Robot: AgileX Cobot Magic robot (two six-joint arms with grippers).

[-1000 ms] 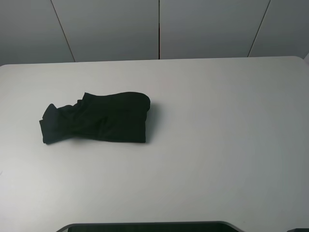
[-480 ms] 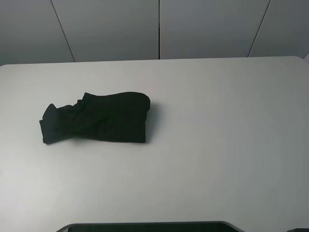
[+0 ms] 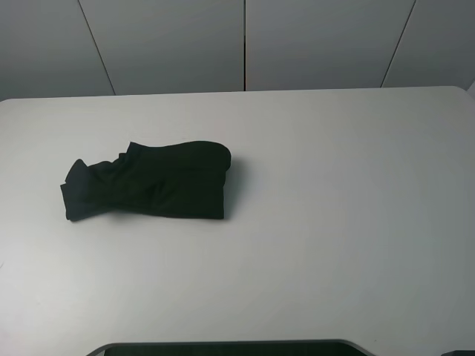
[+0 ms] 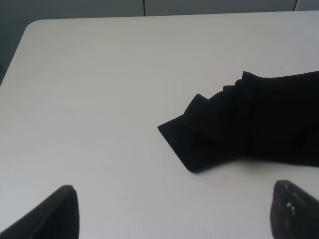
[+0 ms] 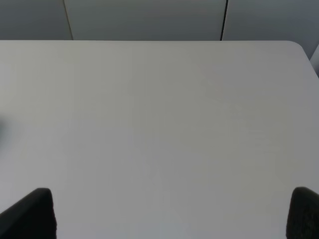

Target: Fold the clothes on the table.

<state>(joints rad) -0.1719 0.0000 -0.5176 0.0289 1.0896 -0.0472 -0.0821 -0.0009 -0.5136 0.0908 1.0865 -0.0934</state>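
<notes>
The black T-shirt (image 3: pixel 148 182) lies folded into a compact bundle on the left half of the white table (image 3: pixel 334 193). No print or neck label shows. It also shows in the left wrist view (image 4: pixel 249 122), with a folded corner pointing to the left. My left gripper (image 4: pixel 174 211) is open and empty, its two fingertips (image 4: pixel 57 211) spread wide, held back from the shirt. My right gripper (image 5: pixel 169 214) is open and empty over bare table, its fingertips (image 5: pixel 32 211) wide apart. Neither gripper shows in the exterior high view.
Grey wall panels (image 3: pixel 245 44) stand behind the table's far edge. A dark curved edge (image 3: pixel 223 347) runs along the bottom of the exterior high view. The table's rounded far corner (image 5: pixel 299 47) shows in the right wrist view.
</notes>
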